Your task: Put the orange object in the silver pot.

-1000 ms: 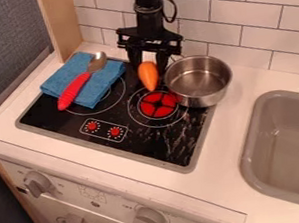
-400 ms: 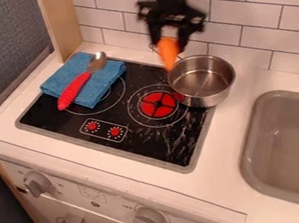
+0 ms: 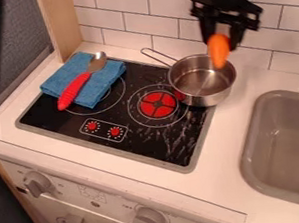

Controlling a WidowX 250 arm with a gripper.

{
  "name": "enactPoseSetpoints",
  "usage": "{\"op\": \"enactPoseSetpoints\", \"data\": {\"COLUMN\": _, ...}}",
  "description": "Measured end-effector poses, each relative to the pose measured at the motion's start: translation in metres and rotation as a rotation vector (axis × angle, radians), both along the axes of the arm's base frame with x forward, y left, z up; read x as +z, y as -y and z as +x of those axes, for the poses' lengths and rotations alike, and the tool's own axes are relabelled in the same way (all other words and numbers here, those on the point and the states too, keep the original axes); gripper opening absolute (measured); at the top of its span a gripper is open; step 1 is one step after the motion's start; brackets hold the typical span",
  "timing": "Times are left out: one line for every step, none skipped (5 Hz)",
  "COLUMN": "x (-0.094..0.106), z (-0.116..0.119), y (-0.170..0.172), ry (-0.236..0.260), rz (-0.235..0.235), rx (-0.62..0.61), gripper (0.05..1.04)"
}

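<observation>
claw point(image 3: 221, 40) w/ orange obj point(image 3: 219, 51) above silver pot point(image 3: 202, 80); spoon point(image 3: 82, 81) on blue towel point(image 3: 106, 85), left side.

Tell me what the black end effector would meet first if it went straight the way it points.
Probably the saucepan: the end effector points down, its carrot overlapping the pan's right side in view. Depth is unclear, so I can't say rim or inside.

Red-handled spoon point(image 3: 82, 81) atop folded blue cloth point(image 3: 103, 89).
</observation>
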State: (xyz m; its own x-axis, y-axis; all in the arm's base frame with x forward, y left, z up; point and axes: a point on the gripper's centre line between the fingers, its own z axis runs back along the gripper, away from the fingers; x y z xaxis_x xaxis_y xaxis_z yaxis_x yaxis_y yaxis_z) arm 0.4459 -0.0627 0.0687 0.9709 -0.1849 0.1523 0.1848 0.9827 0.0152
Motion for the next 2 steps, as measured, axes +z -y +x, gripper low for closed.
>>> {"op": "enactPoseSetpoints", "data": {"x": -0.0077, "z": -0.0051, "y": 0.003, "ry": -0.014, "rz": 0.015, "rx": 0.006, "gripper": 0.615}}
{"op": "enactPoseSetpoints", "data": {"x": -0.0072, "z": -0.0148, "y": -0.0009, "ry": -0.018, "rz": 0.028, "rx": 0.026, "gripper": 0.615}}
